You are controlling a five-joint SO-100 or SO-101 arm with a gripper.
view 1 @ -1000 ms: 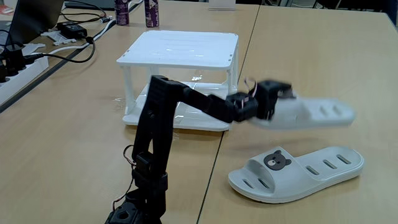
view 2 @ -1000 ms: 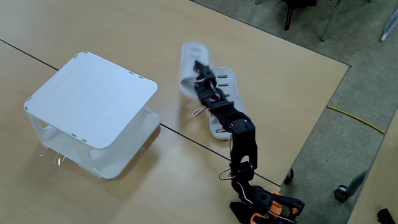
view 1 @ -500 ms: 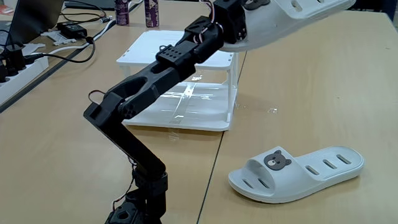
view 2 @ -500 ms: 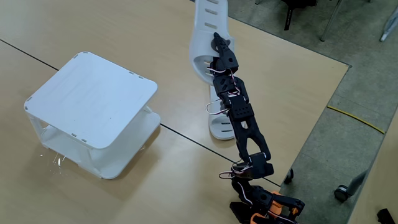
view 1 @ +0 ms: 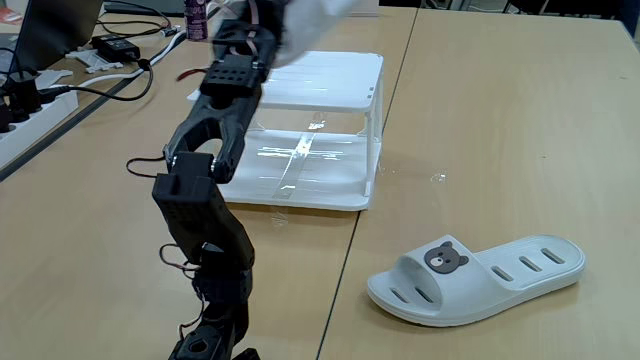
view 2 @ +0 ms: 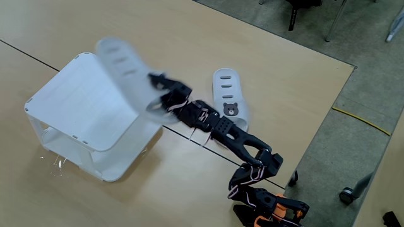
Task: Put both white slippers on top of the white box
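I have the black jointed arm swung over toward the square white plastic two-tier stand (view 2: 88, 104), and the claw (view 2: 153, 96) is clamped on the toe end of one white rubber slide sandal (view 2: 123, 66), which is motion-blurred in the high fixed view but plainly aloft. In that view the carried sandal hangs over the stand's flat ribbed top, overlapping its right-hand part, with its long axis running up and to the left away from the claw, heel end farthest out toward the stand's far corner. I cannot tell from either view how high it rides above the top, or whether any part touches it. In the low fixed view the arm (view 1: 215, 120) rises in front of the stand (view 1: 330, 85), and the sandal is a white blur at the top edge. The other white slide sandal with the brown bear-face badge (view 2: 230, 104) lies sole-down on the wooden tabletop (view 2: 284, 75), well apart from the stand and just beyond the arm's middle links in the high view. My judgement: the next move is to carry the sandal further over the top and turn it before I lower and release, since it hangs across the top's far right edge with its heel end past that edge.
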